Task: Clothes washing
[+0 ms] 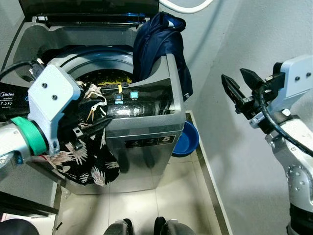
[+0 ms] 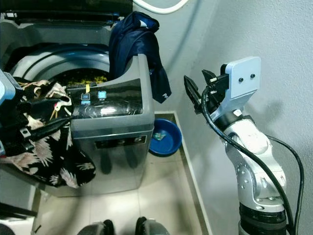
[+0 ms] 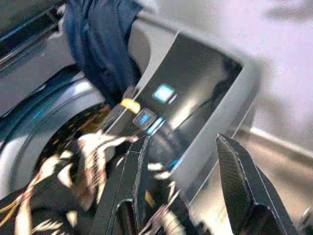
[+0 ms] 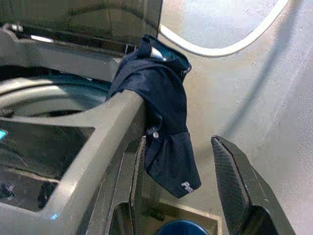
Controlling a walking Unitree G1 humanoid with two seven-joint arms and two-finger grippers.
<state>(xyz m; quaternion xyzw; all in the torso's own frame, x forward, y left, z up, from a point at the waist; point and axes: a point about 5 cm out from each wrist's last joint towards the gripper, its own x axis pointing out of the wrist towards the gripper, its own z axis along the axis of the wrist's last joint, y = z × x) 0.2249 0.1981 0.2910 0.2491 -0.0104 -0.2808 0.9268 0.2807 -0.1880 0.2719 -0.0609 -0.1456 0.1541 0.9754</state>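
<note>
Washing machine [image 1: 146, 132]: grey top-loader, lid up, drum open; two lit blue buttons on its glossy black control panel [image 1: 146, 100]
Drum contents: dark fabric with yellow marks lies inside the drum [image 1: 105, 77], at about 11 o'clock from the panel
Floral garment [image 1: 90, 156]: black with pale leaf and bird print, draped over the middle of the machine's front edge and hanging down its front
Left gripper [image 3: 183, 181]: at about 8 o'clock in the head view, over the machine's front edge; fingers spread, one finger [image 3: 129, 191] lying against the floral garment, the other [image 3: 242, 181] apart over the panel; cannot tell if any cloth is pinched
Navy garment [image 1: 161, 44]: slung over the machine's right rear rim, hanging down the outer right side at 1 o'clock
Right gripper [image 1: 239, 88]: raised at 3 o'clock beside the grey wall, well apart from the machine; fingers spread, holding nothing
Blue basin [image 1: 186, 139]: on the tiled floor, just beside the machine's right side
White hose [image 4: 220, 46]: curves along the wall above the navy garment
</note>
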